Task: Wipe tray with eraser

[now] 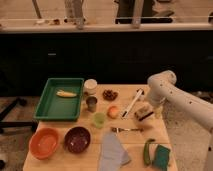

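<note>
The green tray [52, 108] lies at the table's back left with a small yellow item [66, 93] in it. The eraser [144, 113], a tan block with a dark underside, rests on the table at the right. My gripper [151, 105] hangs from the white arm just above and behind the eraser, at its right end. It is open and holds nothing. The arm's wrist hides most of the fingers.
Near the eraser lie a white-handled brush [133, 102], an orange fruit [113, 111] and a fork [125, 129]. Cups [91, 103] stand mid-table. An orange bowl [44, 142], a purple bowl [77, 139], a grey cloth [112, 150] and a teal sponge [161, 156] line the front.
</note>
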Robot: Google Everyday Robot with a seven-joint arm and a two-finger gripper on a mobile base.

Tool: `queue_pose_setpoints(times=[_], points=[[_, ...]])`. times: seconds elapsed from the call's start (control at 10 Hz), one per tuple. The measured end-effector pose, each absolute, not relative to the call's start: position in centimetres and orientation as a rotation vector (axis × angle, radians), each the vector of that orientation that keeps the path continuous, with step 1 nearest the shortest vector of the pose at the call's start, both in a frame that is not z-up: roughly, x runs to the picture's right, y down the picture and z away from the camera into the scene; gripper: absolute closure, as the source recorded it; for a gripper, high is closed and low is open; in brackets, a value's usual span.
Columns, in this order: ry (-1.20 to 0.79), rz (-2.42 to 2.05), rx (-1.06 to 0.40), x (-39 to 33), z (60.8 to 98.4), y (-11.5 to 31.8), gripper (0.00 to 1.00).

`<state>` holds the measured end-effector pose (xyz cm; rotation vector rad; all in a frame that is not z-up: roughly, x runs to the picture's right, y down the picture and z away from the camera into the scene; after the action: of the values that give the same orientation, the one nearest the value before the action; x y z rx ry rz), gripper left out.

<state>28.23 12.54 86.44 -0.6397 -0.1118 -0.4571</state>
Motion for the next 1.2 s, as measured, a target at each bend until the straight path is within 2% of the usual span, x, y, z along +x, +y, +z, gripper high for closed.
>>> queue_pose_setpoints(times=[1.2], points=[[-0.144, -0.455, -0.684, 26.2, 89.1, 14.3, 0.22]])
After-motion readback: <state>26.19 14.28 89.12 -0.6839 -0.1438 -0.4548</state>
